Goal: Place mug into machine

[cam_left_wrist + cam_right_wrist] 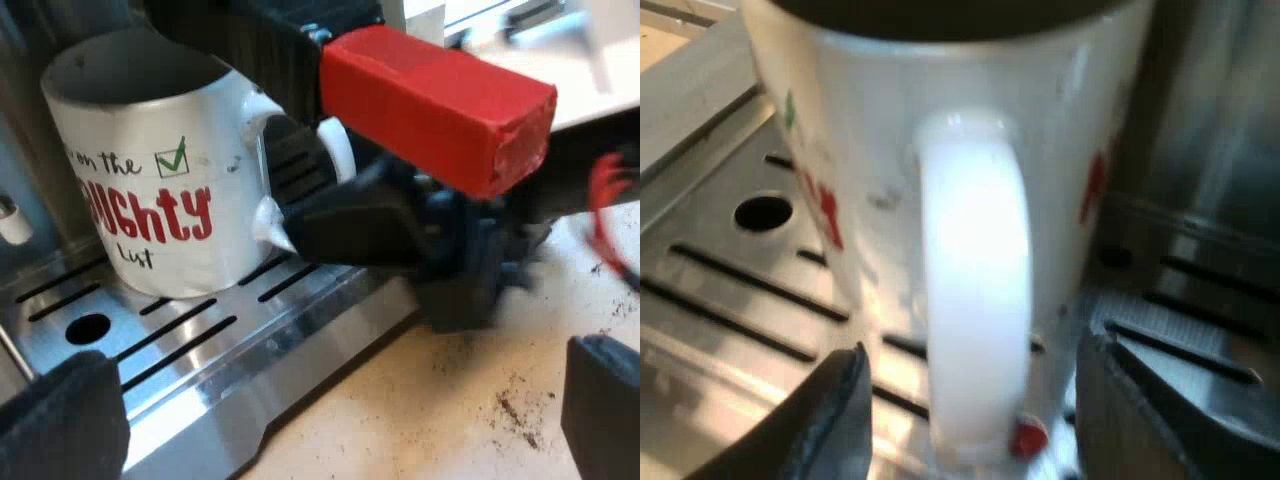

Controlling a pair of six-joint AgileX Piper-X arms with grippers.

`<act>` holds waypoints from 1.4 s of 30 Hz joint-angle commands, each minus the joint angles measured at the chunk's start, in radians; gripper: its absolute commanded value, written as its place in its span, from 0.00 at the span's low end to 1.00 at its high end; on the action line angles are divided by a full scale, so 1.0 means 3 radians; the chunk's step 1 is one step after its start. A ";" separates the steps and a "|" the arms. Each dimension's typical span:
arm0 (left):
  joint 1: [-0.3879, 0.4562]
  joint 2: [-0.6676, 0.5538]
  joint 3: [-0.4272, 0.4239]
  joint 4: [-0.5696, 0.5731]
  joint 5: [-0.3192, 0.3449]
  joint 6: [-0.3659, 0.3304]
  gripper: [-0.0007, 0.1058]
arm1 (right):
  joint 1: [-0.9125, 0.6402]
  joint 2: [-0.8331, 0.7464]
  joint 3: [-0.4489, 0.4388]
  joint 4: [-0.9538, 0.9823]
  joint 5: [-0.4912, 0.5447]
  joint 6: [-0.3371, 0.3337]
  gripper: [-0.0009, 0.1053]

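The mug stood on drip tray | right gripper spread around mug's handle, untouching | left gripper wide, empty, near mug | risk: a finger might snag the handle, tipping mug

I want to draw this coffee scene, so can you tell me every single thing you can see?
mug: one, white with red and black words and a green tick, standing on the drip tray.
drip tray: one, silver metal with dark slots and a round hole, under the mug.
holder handle: one, dark with a red end, above the tray, close to the mug's handle.
coffee crumbs: a few, dark brown, on the table by the tray.
table: one, beige, beside the tray.
right gripper: one, black, open, a finger on each side of the mug's handle.
left gripper: one, black, open wide, over the tray's edge and the table.
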 commanded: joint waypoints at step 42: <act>-0.0004 -0.0819 -0.1578 0.1653 -0.0207 -0.0008 0.84 | 0.1068 -0.1910 -0.0248 0.1104 0.0896 -0.0011 0.01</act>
